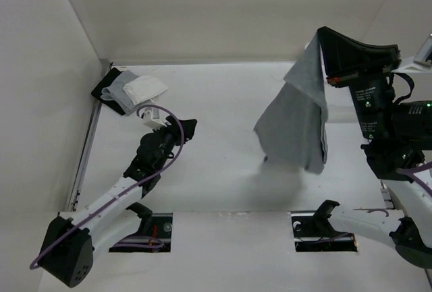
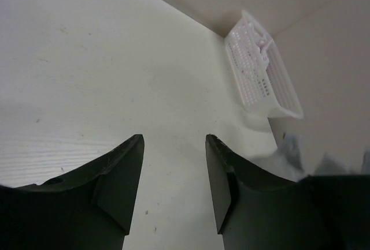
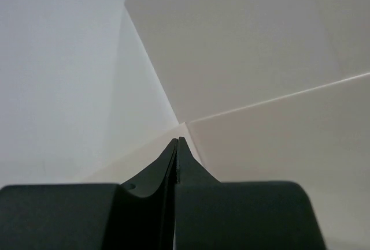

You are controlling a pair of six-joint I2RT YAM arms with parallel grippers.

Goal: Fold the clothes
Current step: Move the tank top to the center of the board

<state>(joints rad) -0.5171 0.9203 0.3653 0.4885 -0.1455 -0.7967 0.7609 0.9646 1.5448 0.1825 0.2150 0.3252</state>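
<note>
You're pinching the plain heather-grey knit T-shirt (image 1: 297, 120) in fully closed right fingers (image 3: 177, 152), so it's hanging in the air over the white bench (image 1: 223, 96), right side, while your left fingers (image 1: 187, 128) are hovering partly open, empty.

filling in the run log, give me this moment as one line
right fingers: shut on grey t-shirt, held high, hanging | left fingers: open, empty, over table | fold: not started

The T-shirt (image 1: 297, 120) is soft, matt grey knit cloth. The table (image 2: 87, 59) is matt white with faint wood grain. The basket (image 2: 260, 71) is white perforated plastic.
</note>
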